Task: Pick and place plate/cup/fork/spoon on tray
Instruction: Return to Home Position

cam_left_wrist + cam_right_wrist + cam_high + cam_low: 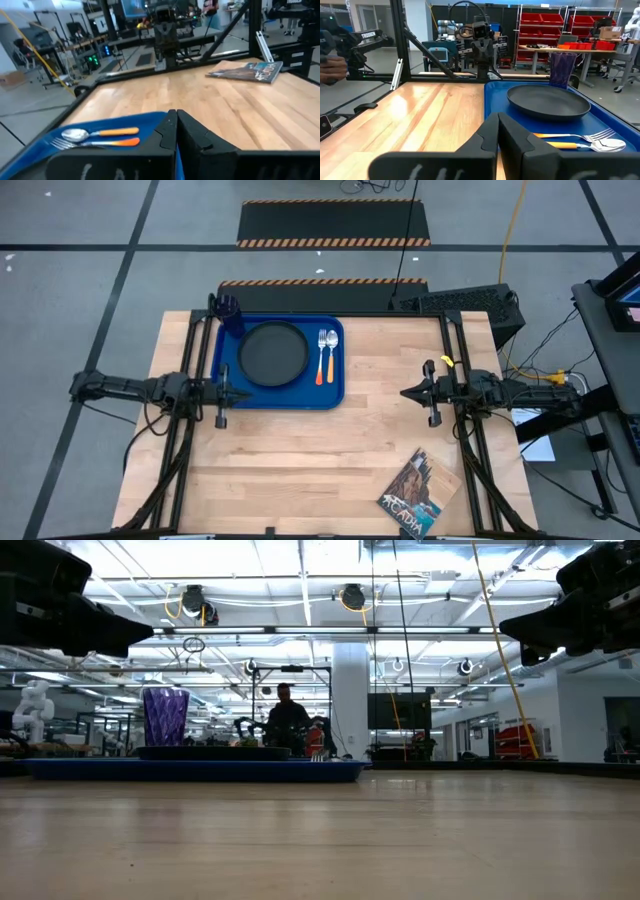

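Observation:
The blue tray [335, 395] lies at the table's far left. On it rest the black plate [272, 353], the purple cup [232, 317] upright in its far left corner, and the fork [320, 360] and spoon [331, 356] side by side to the right of the plate. My left gripper [226, 393] is shut and empty above the tray's near left edge. My right gripper [404, 393] is shut and empty above the table to the right of the tray. The tray's contents also show in the right wrist view: plate [547, 100], cup [563, 67], fork [570, 136], spoon [600, 145].
A magazine [420, 495] lies near the table's near right corner. Bare wood lies between the tray and the right arm. A person [287, 720] sits in the room beyond the table.

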